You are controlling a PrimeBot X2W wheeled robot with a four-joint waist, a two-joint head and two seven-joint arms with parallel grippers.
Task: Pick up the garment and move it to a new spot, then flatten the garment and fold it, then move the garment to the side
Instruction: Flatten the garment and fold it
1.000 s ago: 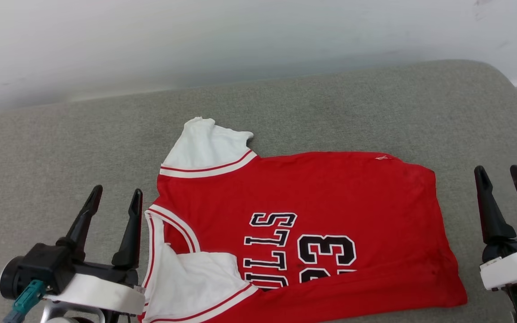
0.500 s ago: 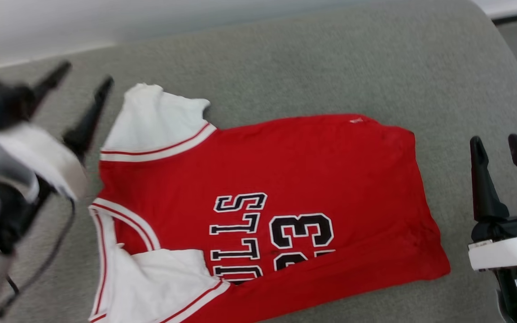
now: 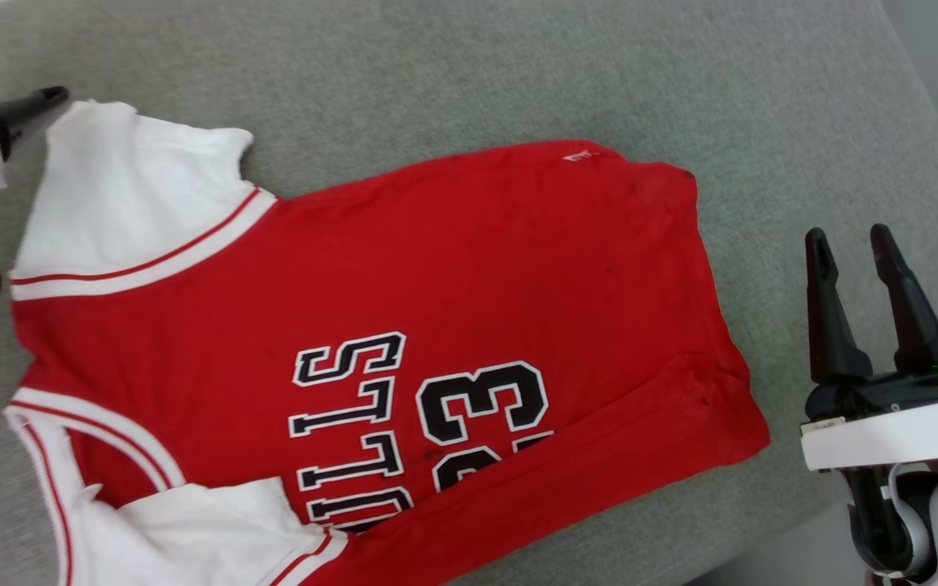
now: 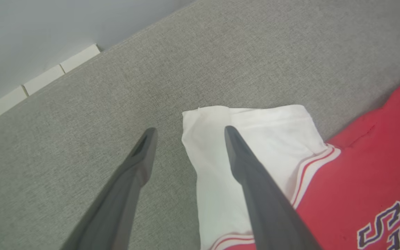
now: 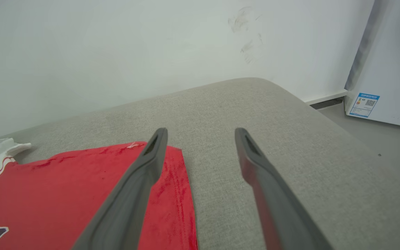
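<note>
our left gripper (image 4: 189, 129) stood with its jaws wide apart and nothing between them. it straddled the outer corner of the far white sleeve (image 4: 276, 128) of the garment (image 3: 477, 268), with one finger over the cloth and the other over bare fabric just beside it. we could not tell whether the tips touched down.

a second before, that gripper had hung higher up beside the garment's collar. since then it had reached across to this sleeve, and our head had dipped and turned after it, so the whole view slid. the garment itself looked unmoved. our right gripper (image 3: 848, 233) had kept its post just off the garment's hem, equally wide open and empty.

we judged that the first pick-up was only now being set up. the left side was lined up for a pinch on the sleeve corner, while the right was not yet over any cloth.

the garment lay number-side up. its near sleeve was flopped over the chest, and its near edge was turned up across the lettering.

under it the grey woven surface (image 3: 518, 73) ran bare on every side of the garment. beyond the garment's far edge rose a pale scuffed wall (image 5: 116, 52) with white skirting blocks (image 4: 43, 83). past the hem side stood a white appliance (image 5: 387, 69) bearing a blue label.
</note>
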